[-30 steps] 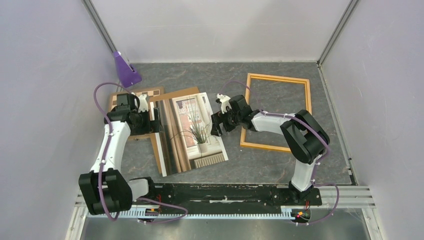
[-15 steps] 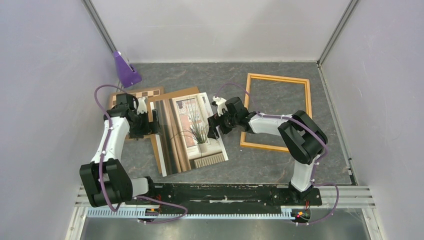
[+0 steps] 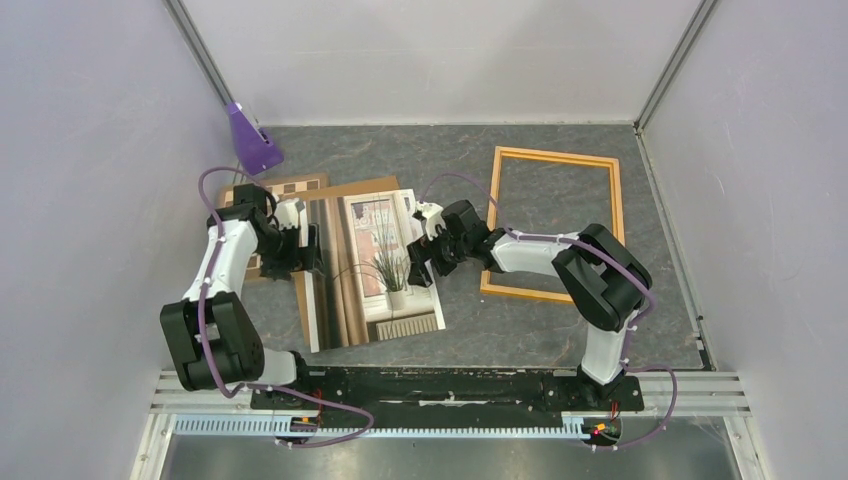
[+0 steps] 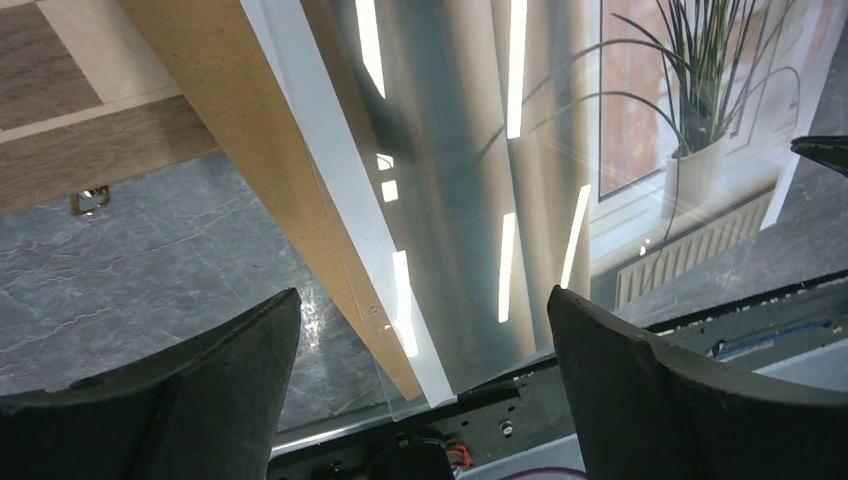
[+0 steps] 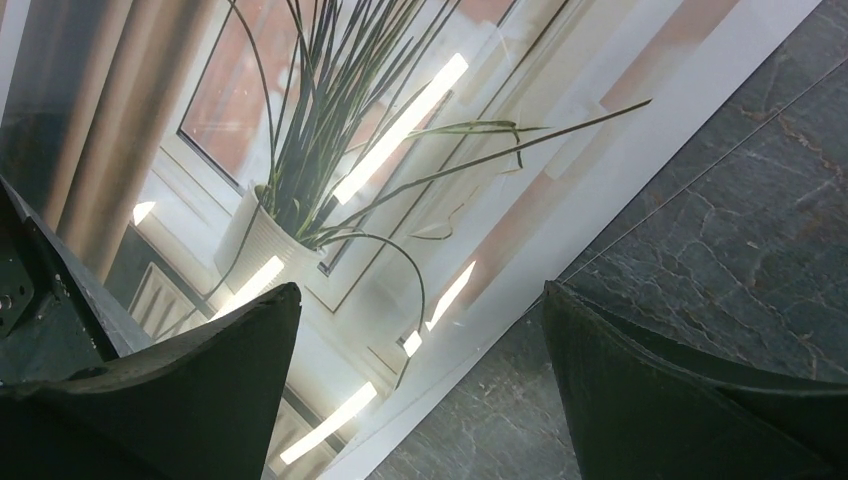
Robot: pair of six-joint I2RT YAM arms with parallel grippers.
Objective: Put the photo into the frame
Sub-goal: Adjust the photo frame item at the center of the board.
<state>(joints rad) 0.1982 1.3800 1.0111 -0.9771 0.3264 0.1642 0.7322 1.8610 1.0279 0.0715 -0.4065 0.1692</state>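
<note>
Since earlier frames, photo (image 3: 370,270) slid toward my left arm and squared up; right gripper (image 3: 418,262) followed leftward. Photo lies flat over brown board (image 3: 355,188), left of frame (image 3: 556,155), not inside. Frame flat on table (image 3: 520,330), far right. Both grippers spread wide, pinching nothing: left gripper (image 3: 305,250) at photo's left edge, right at its right edge. Left wrist view shows board edge under print; right wrist view shows potted plant, white border.

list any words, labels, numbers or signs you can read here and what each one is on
None can be read.
The photo shows only a potted plant, curtains and a window, with no lettering.
The frame, the chessboard and the purple block carry no visible print.
</note>
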